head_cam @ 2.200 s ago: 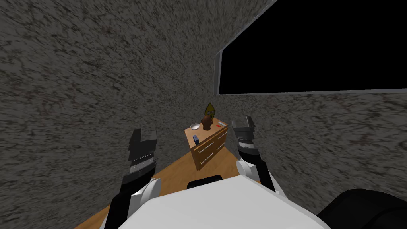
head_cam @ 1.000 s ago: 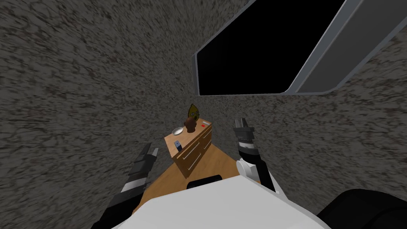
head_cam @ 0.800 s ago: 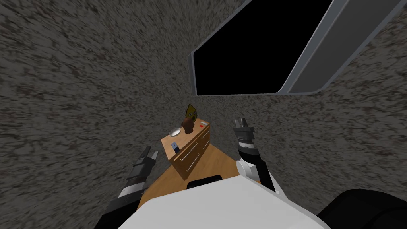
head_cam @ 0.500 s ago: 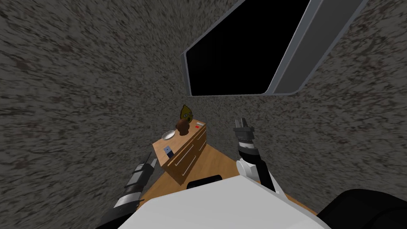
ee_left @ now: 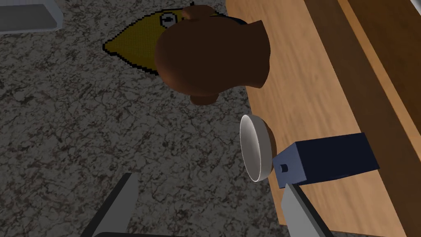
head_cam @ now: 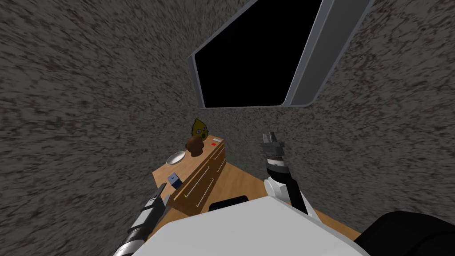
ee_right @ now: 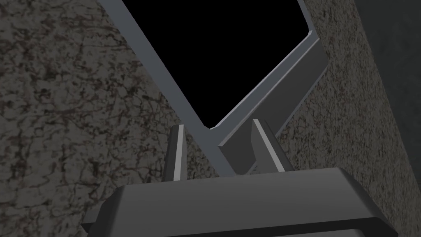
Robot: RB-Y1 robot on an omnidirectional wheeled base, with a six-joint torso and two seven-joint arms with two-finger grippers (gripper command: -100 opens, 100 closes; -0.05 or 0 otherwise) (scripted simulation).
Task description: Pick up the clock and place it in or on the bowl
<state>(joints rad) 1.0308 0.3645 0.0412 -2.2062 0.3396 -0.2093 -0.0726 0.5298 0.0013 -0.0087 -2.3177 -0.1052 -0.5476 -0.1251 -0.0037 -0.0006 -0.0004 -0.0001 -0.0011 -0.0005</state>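
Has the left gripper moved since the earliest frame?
Yes. The left gripper has dropped and closed on the dresser, now just short of the clock at its near end.

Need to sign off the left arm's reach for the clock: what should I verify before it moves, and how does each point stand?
1. Left hand open: ok. Its fingers stand wide apart with nothing between them.
2. Clock lined up in the gap: not ok. The dark blue box lies beyond one finger, outside the gap.
3. Clock within easy approach: ok. It sits at the near end of the dresser, closest to the left hand.
4. Bowl ready to receive: ok. It looks empty.
5. Brown figure out of the way: ok. It stands beyond the bowl.
6. Right hand clear: ok. It is open, holds nothing and is off to the dresser's side.
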